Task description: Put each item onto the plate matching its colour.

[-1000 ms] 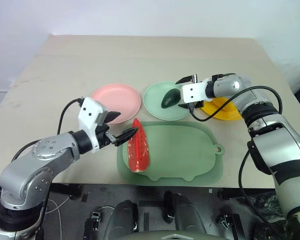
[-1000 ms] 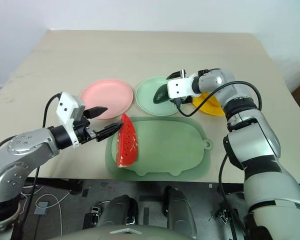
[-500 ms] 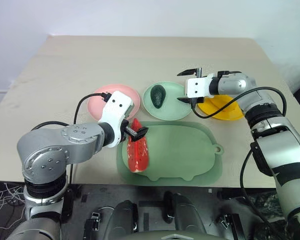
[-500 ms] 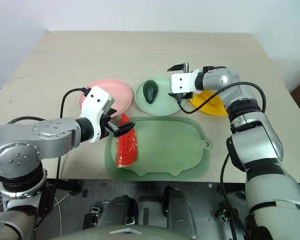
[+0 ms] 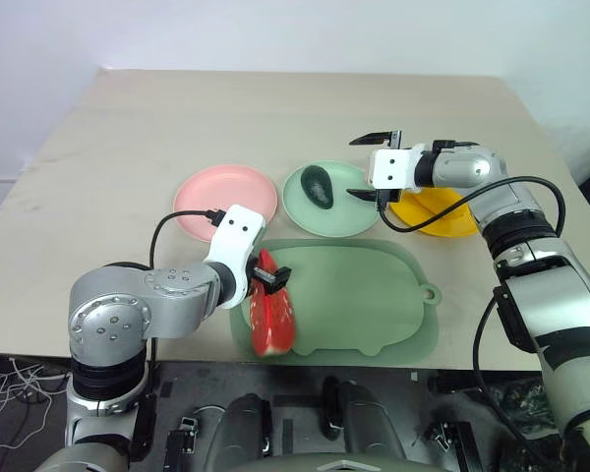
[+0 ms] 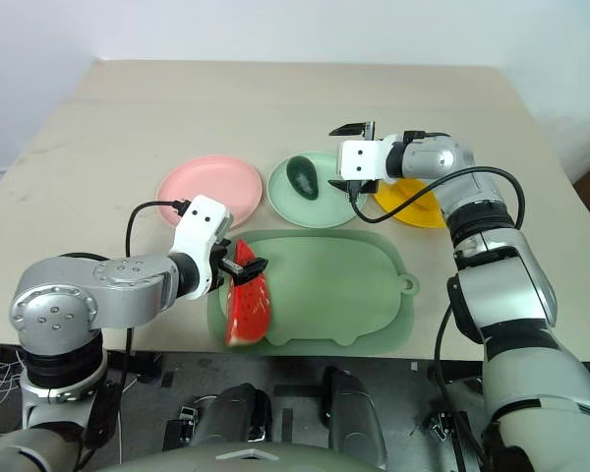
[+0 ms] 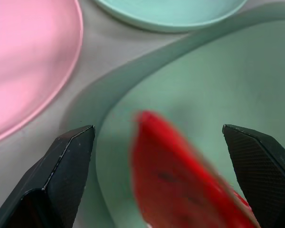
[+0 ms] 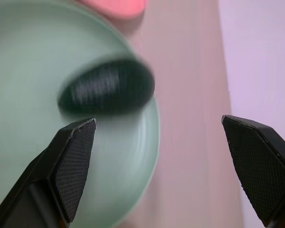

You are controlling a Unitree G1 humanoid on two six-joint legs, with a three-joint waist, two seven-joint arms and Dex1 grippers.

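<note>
Left arm at the watermelon, avocado already on green.

I see my left gripper (image 7: 156,180) spread wide with its fingers either side of the watermelon wedge (image 5: 272,313), which lies at the green mat's (image 5: 374,295) left edge, not grasped. My right gripper (image 5: 371,165) hangs released above the mint green plate (image 5: 349,214), where the avocado (image 5: 318,185) lies. Pink plate (image 5: 211,192) sits beside it, yellow plate (image 5: 442,218) under my right arm.

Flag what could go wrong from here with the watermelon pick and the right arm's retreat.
1. The watermelon wedge lies at the green mat's near-left edge, close to the table edge; a push from the open left gripper might slide it off.
2. The avocado lies near the mint green plate's rim, and the open right gripper hovers close; a low retreat could knock it off.
</note>
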